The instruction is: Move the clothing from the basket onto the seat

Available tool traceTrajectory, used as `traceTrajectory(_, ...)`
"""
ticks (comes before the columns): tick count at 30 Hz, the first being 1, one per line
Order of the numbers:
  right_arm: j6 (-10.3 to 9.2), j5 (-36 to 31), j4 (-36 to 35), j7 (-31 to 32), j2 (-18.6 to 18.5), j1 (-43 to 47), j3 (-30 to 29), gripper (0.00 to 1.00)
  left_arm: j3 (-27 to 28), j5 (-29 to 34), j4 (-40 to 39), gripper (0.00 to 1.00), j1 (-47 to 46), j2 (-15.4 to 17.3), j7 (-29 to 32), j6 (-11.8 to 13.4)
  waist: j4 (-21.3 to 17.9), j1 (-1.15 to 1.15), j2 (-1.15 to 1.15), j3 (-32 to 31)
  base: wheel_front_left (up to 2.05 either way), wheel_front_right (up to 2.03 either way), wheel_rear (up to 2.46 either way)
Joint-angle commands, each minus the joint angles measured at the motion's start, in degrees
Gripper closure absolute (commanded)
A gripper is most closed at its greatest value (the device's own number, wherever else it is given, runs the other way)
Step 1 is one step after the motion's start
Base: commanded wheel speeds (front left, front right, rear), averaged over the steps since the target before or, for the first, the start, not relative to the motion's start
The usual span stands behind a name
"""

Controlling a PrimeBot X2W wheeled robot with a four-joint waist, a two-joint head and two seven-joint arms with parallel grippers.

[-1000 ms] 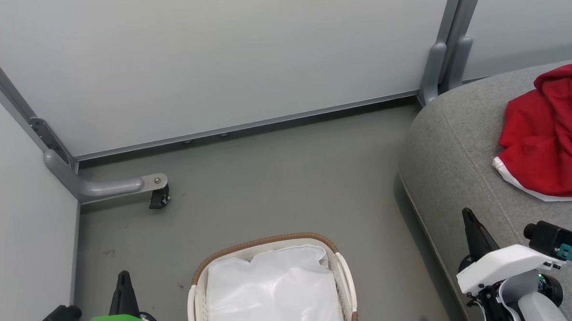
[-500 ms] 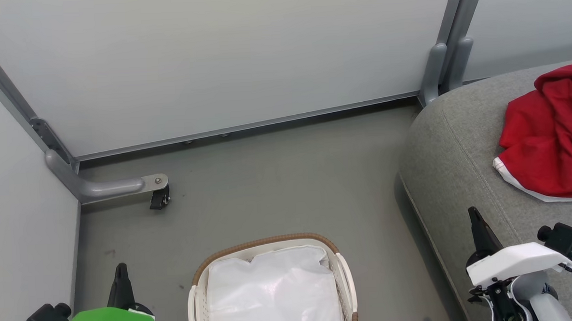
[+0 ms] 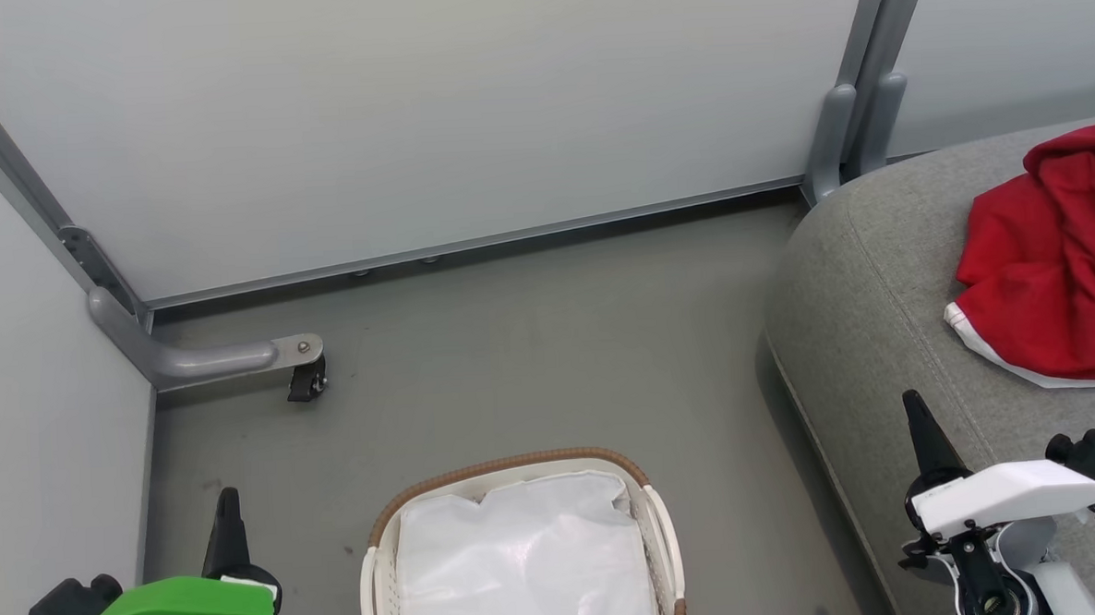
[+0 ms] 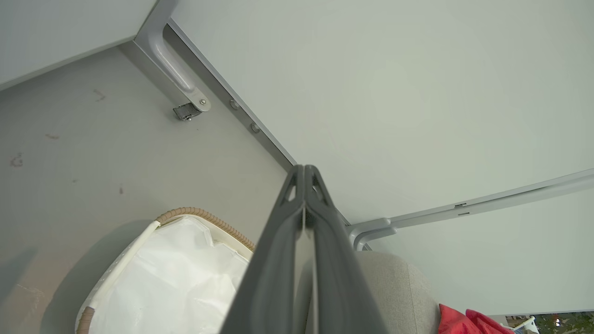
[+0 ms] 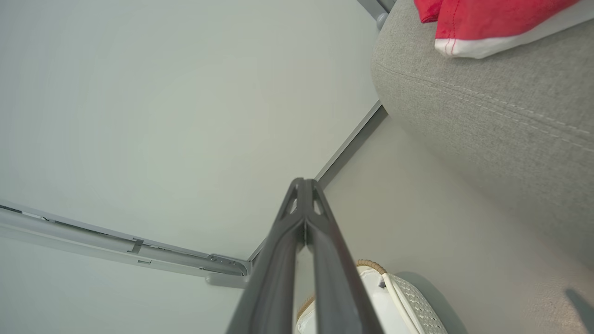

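1. At the far left stands a pale side wall [image 3: 25, 413]. A grey metal foot [image 3: 208, 357] sticks out from its corner along the floor [image 3: 531, 345]. A small black wheel [image 3: 306, 381] sits at the end of the foot.
2. The left pincer [image 3: 229, 499] is at the lower left, above the grey floor. Its top is green. Its two dark fingers are pressed together at the tips, and they hold nothing.
3. The basket [image 3: 508, 463] sits on the floor at the bottom middle, between the two pincers. It is white with a brown woven rim. A white liner [image 3: 522, 567] lies inside it, smooth and a bit shiny.
4. Behind the basket is a big pale back wall [image 3: 410, 119]. A grey post [image 3: 857, 100] goes up near its right end.
5. The seat [image 3: 871, 312] is on the right. It is big and grey, with a round corner and a sewn line along the top. A strip of floor lies between it and the basket.
6. The right pincer [image 3: 913, 407] is at the lower right, over the front part of the seat. Its top is white. Its two dark fingers are also squeezed tight together, with nothing between them.
7. The clothing [image 3: 1054, 267] lies on the seat at the far right. It is a bright red, crumpled heap with a white edge along the bottom. It is well apart from the basket, and the right pincer does not touch it. The right side of the heap is cut off by the edge of the head view.
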Motion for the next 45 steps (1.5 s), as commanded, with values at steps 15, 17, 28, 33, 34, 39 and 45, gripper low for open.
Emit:
traceTrajectory(15, -0.04, 10.31, -2.32, 2.53, -0.43, 0.56, -1.05, 1.0, 1.07, -9.4, -1.85, 1.0, -2.34, 0.43, 2.6, -1.05, 0.08, 0.0, 0.0, -0.12, 0.0, 0.0, 0.0)
traceTrajectory(17, -0.04, 11.43, -2.5, 2.83, -0.43, 0.62, -1.14, 1.0, 1.16, -10.35, -1.99, 1.0, -2.45, 0.44, 2.9, -1.05, 0.1, 0.0, 0.0, -0.14, 0.0, 0.0, 0.0)
traceTrajectory(28, -0.05, 17.24, -3.41, 4.29, -0.46, 0.86, -1.63, 1.0, 1.6, -15.63, -2.79, 1.0, -2.81, 0.47, 4.38, -1.49, 0.15, 0.0, 0.0, -0.22, 0.0, 0.0, 0.0)
traceTrajectory(33, -0.04, 19.82, -3.82, 4.93, -0.48, 0.95, -1.86, 1.0, 1.8, -17.86, -3.05, 1.0, -3.1, 0.49, 5.03, -1.58, 0.18, 0.0, 0.0, -0.26, 0.0, 0.0, 0.0)
traceTrajectory(34, -0.04, 20.24, -3.88, 5.06, -0.49, 0.97, -1.89, 1.0, 1.84, -18.29, -3.09, 1.0, -3.14, 0.49, 5.06, -1.56, 0.19, 0.0, 0.0, -0.27, 0.0, 0.0, 0.0)
traceTrajectory(39, -0.04, 22.7, -4.26, 5.69, -0.5, 1.11, -2.11, 1.0, 2.06, -20.51, -3.34, 1.0, -3.26, 0.5, 5.69, -1.78, 0.21, 0.0, 0.0, -0.31, 0.0, 0.0, 0.0)
traceTrajectory(45, -0.04, 25.4, -4.65, 6.39, -0.52, 1.22, -2.33, 1.0, 2.33, -22.96, -3.66, 1.0, -3.49, 0.52, 6.44, -1.95, 0.25, 0.0, 0.0, -0.36, 0.0, 0.0, 0.0)
